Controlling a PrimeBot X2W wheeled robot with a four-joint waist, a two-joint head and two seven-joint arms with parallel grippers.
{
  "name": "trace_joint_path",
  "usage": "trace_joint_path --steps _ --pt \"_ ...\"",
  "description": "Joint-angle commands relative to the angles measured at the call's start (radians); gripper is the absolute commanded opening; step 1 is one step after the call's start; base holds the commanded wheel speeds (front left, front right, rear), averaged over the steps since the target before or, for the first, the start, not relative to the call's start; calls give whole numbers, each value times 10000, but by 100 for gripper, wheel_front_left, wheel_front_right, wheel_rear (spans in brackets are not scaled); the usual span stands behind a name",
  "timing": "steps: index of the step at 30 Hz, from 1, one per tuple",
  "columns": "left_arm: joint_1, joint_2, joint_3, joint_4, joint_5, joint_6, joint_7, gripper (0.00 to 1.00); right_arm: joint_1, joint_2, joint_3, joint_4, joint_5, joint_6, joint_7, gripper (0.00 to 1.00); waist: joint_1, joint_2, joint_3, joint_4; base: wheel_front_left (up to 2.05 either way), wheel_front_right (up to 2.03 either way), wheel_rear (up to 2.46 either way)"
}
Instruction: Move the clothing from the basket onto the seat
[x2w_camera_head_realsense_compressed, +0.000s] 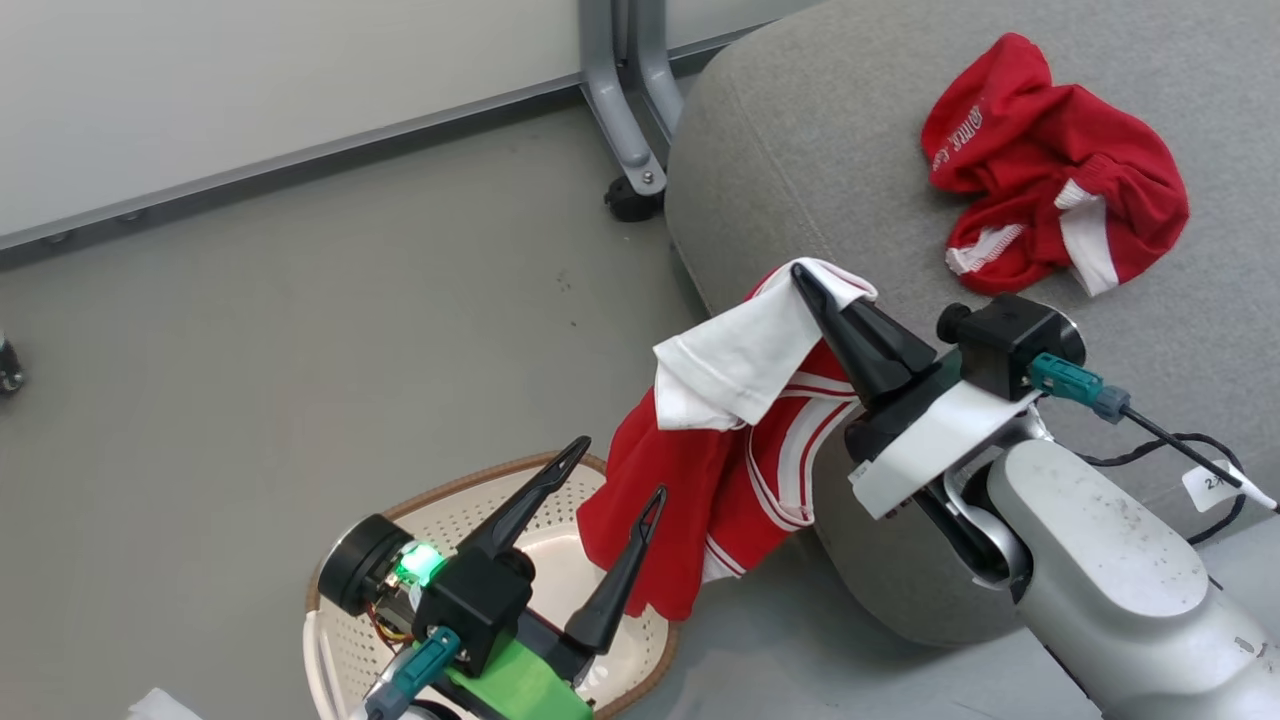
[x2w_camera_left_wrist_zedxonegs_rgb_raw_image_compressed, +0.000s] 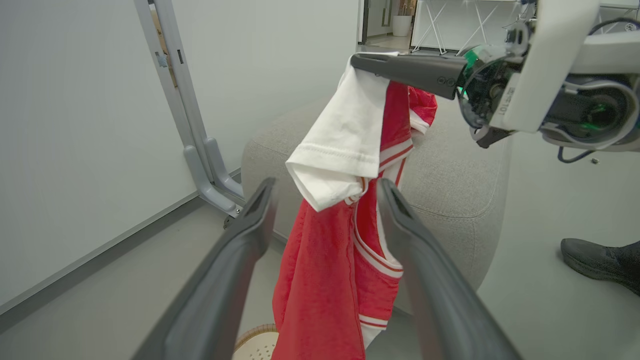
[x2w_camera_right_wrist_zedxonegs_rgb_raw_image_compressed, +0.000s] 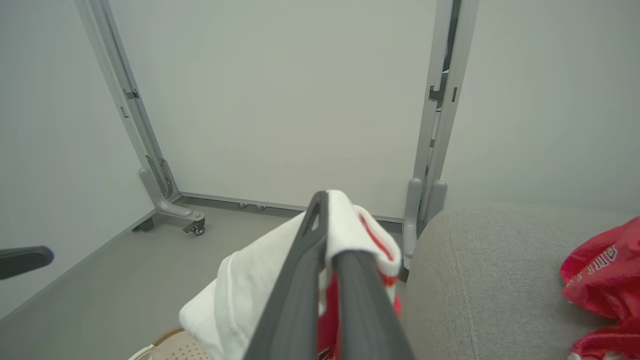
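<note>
At seat (x2w_camera_head_realsense_compressed: 820, 150) edge, 7 o'clock from crumpled jersey (x2w_camera_head_realsense_compressed: 1050, 170): right claw (x2w_camera_head_realsense_compressed: 803, 278) clenched on white sleeve of second jersey (x2w_camera_head_realsense_compressed: 720, 460), cloth dangling over basket (x2w_camera_head_realsense_compressed: 480, 478). Left claw (x2w_camera_head_realsense_compressed: 618, 470) spread, empty. Judged light, limp, snag-prone; gripping bunched fabric suits.

Bright, even light; sharp, soft shadows.
</note>
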Motion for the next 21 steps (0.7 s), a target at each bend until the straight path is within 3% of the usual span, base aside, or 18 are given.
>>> trace_joint_path --steps 1,13,21 --pt "-223 84 6 -7 82 -1 49 100 150 -16 -203 -50 -108 1 -45 0 0 -1 469 -721 0 0 0" --pt "-835 90 -72 -134 255 -85 250 100 -441 -223 -2057 -231 -616 -1 -45 0 0 -1 1297 -1438 0 0 0" --pt "-1588 34 -215 -252 423 -323 388 100 -2317 -1267 -3791 -53 -803 -1 -45 0 0 -1 2030 -1123 0 0 0"
